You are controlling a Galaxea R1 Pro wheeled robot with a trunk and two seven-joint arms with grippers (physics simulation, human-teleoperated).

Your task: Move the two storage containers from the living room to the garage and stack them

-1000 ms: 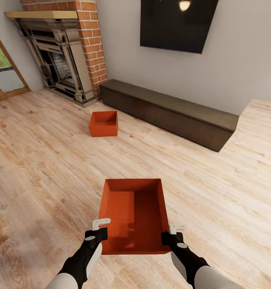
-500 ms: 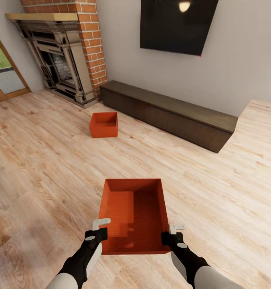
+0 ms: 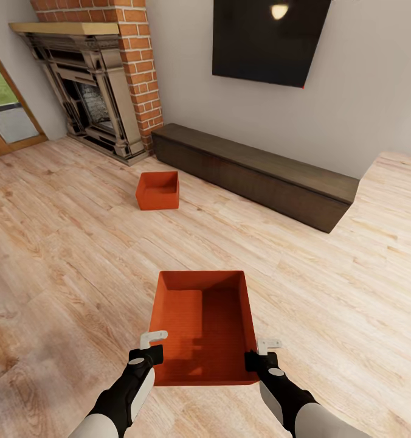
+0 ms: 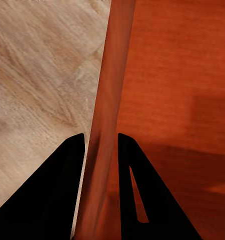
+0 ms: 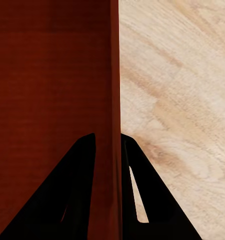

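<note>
1. Carrying looks to be the step in hand: the left gripper point(image 3: 146, 348) and right gripper point(image 3: 258, 353) each pinch a side wall of the near storage container point(image 3: 203, 325), one jaw inside, one outside.
2. The second container point(image 3: 158, 190) sits well ahead of the jaws on the wood floor point(image 3: 59, 255), near the bench point(image 3: 254, 173).
3. Next comes leaving for the garage, grip kept level.
4. Both fingertips' contact with the walls is in view.
</note>
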